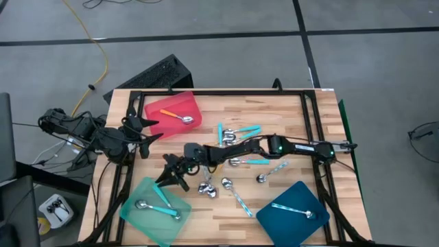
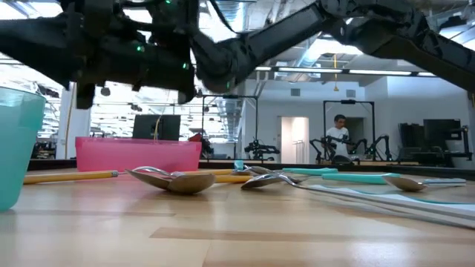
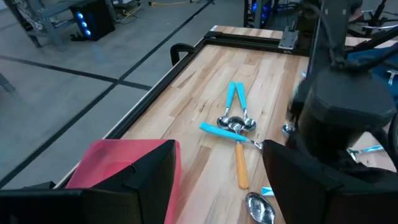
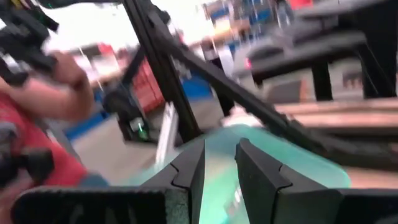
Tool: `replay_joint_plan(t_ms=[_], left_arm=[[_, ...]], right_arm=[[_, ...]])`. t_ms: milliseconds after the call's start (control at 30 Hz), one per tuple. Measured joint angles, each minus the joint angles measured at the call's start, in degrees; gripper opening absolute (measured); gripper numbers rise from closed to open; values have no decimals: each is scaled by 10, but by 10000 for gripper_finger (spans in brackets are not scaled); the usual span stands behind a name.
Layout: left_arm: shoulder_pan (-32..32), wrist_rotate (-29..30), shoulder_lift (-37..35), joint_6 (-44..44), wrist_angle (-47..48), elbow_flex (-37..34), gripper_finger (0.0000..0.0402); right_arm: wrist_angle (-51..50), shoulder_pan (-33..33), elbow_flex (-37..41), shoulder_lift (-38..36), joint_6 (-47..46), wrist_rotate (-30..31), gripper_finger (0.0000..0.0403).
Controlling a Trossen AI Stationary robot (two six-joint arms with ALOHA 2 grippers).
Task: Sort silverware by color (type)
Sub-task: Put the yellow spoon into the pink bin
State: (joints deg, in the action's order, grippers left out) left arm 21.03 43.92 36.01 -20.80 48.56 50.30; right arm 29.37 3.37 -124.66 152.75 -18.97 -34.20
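Mint-green tray was seen closest in the low view, its wall at the table's edge. From above, the right gripper was found stretched across the table, just beside that tray. Its fingers were set slightly apart, and no spoon could be made out in the narrow gap. The left gripper was held spread wide beside the red tray. Two spoons lay in the mint-green tray, and one each in the red and dark-blue trays. The loose spoons were left scattered mid-table, some touching or crossed.

The next pick would likely be best made on a handle lying apart from the others. It should be gripped near its middle and lifted clear before being carried to the matching tray.

Pale wood planks formed the tabletop. Grey floor surrounded it, and a person was visible far behind.
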Motion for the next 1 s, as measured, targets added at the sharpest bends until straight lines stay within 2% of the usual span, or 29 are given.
replay_joint_plan(t_ms=[233,433,500,733,1000], left_arm=[[0,-1,0,0,0,0,226],[0,-1,0,-1,0,0,226],[0,-1,0,-1,0,0,226],[0,-1,1,-8,0,0,226],[0,-16,40,-30,-1,0,226]], right_arm=[[-289,-6,0,-78,184,13,116],[-489,-17,0,-141,278,39,116],[-555,-21,0,-159,298,68,116],[-772,-24,0,-244,350,234,116],[-903,-23,0,-336,340,339,116]])
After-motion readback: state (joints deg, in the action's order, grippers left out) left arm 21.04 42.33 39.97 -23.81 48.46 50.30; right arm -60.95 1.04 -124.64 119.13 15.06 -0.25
